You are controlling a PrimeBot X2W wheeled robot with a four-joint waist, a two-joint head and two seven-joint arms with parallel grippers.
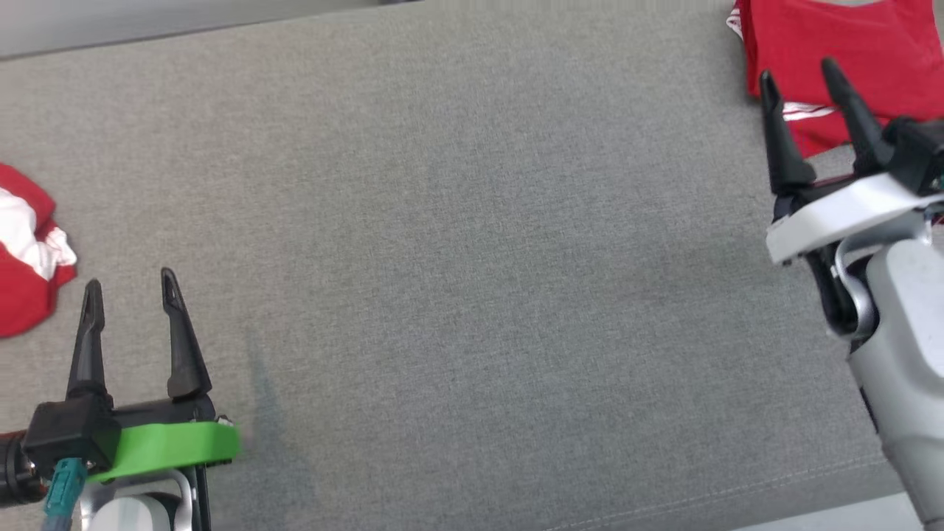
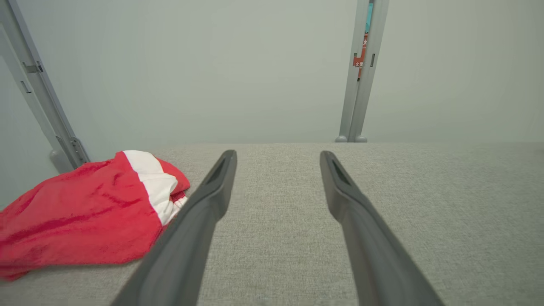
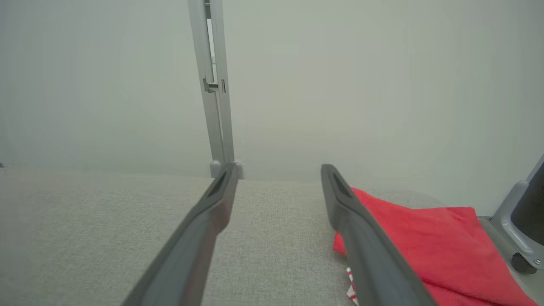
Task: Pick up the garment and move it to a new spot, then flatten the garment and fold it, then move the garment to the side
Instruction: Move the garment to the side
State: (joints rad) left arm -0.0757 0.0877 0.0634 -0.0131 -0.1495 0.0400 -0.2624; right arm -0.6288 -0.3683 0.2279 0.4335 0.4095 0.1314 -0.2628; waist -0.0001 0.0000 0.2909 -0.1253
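Observation:
A crumpled red and white garment (image 1: 26, 251) lies at the left edge of the grey cloth-covered table (image 1: 472, 258). My left gripper (image 1: 131, 280) stands open just right of it, nothing between its fingers. In the left wrist view the same garment (image 2: 85, 212) lies left of the open left gripper (image 2: 278, 154). A second red garment (image 1: 833, 44), folded flat, lies at the far right corner. My right gripper (image 1: 799, 70) hovers open at its near edge. In the right wrist view that folded garment (image 3: 425, 242) lies beside and under the right finger of the open gripper (image 3: 279, 168).
Pale walls with grey upright posts (image 2: 361, 72) stand behind the table's far edge. A grey fitting with a dark wheel (image 3: 520, 221) sits to the right of the folded garment. The table's near edge (image 1: 811, 509) runs along the lower right.

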